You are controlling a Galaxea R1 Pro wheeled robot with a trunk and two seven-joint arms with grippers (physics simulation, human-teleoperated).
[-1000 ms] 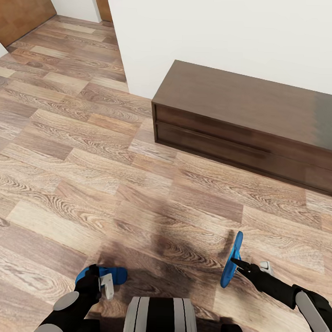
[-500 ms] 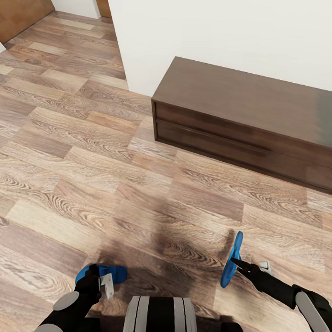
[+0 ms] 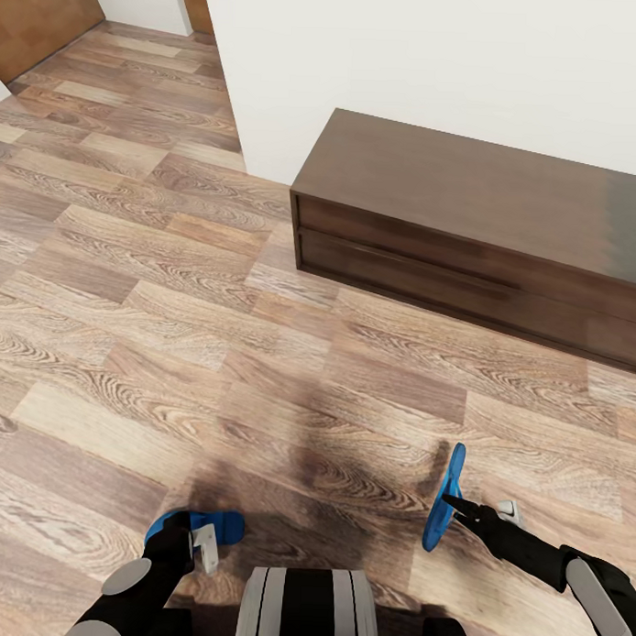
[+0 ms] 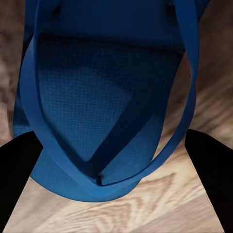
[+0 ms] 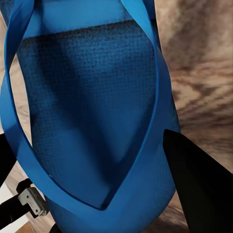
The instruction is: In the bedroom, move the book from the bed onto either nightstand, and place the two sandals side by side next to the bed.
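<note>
I carry one bright blue sandal in each hand above the wood-plank floor. In the head view my left gripper (image 3: 187, 531) is shut on a sandal (image 3: 217, 523) held flat at the lower left. My right gripper (image 3: 451, 501) is shut on the other sandal (image 3: 445, 497), which stands on edge at the lower right. The left wrist view looks onto the strap side of its sandal (image 4: 102, 97) between dark fingers (image 4: 17, 170). The right wrist view shows its sandal (image 5: 92, 107) beside a dark finger (image 5: 199, 179). The book, bed and nightstand are out of view.
A long low dark brown cabinet (image 3: 486, 223) with two drawer fronts stands against the white wall (image 3: 437, 56) ahead on the right. Open plank floor (image 3: 154, 285) stretches ahead and to the left, toward a brown door (image 3: 40, 15) at the far left.
The whole head view shifted slightly between one second ago and half a second ago, so the camera moved. Both sandals stay in the grippers as before.
</note>
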